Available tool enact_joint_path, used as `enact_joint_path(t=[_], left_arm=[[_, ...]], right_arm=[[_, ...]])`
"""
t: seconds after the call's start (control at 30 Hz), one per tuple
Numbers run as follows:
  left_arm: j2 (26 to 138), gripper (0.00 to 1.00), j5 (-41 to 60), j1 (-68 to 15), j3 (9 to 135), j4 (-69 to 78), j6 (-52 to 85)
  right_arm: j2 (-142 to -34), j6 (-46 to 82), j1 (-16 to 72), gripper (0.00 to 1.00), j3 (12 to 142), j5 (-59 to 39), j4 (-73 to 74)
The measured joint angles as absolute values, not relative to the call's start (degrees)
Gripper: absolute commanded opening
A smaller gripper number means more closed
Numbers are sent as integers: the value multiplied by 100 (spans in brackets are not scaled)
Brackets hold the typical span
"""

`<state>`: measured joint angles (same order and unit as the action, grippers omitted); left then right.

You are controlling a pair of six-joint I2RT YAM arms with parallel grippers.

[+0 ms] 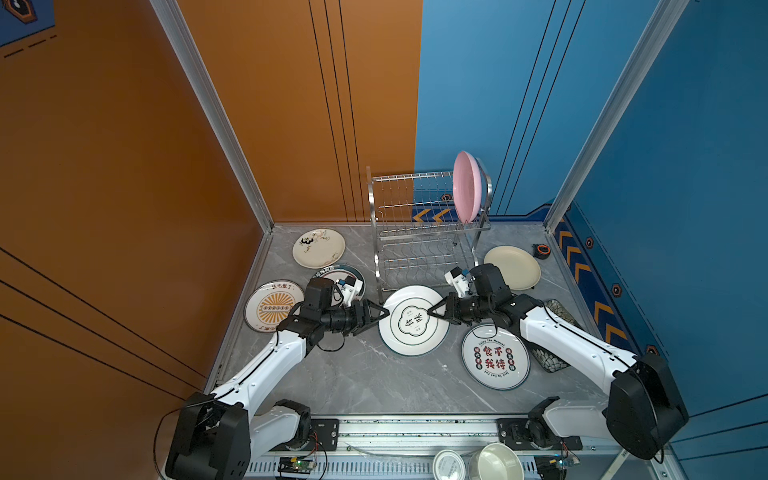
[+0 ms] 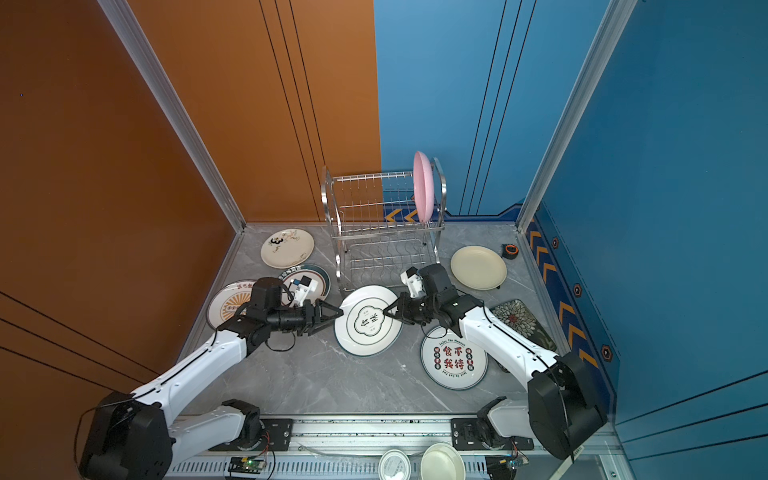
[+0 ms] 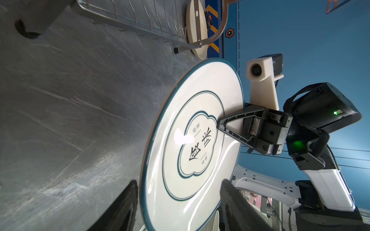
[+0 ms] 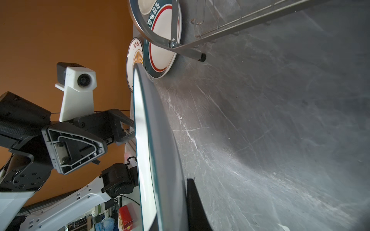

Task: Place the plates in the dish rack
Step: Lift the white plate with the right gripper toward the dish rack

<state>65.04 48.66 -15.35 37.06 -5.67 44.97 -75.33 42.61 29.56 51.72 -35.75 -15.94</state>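
Top views: eight plates [image 1: 413,321] (one racked), one dish rack [image 1: 432,233].

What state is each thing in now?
dish rack: one plate in upper tier, lower tier empty
pink plate: upright in upper tier
teal-rimmed plate: held above the table
right gripper: shut on that plate
left gripper: open, straddling its opposite rim
panda plate: flat on table
cream plate: flat on table
sunburst plate: flat on table
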Motion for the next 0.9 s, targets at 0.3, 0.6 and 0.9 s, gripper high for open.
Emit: enact_joint_path(t=[0.3,0.6,0.9], left_arm=[[6431,89,4534,-1376,3968,-1219,4176],[6434,94,3907,-1356,4123,-1846,3815],[6475,98,3496,-1350,4209,-2080,3629]], right_arm=[[-6661,3699,2995,0,6326,-2283,-3310],[-6394,3203,3415,0,8049,-657,-4904],[-7260,2746,4132,0,10676,1391,-5907]])
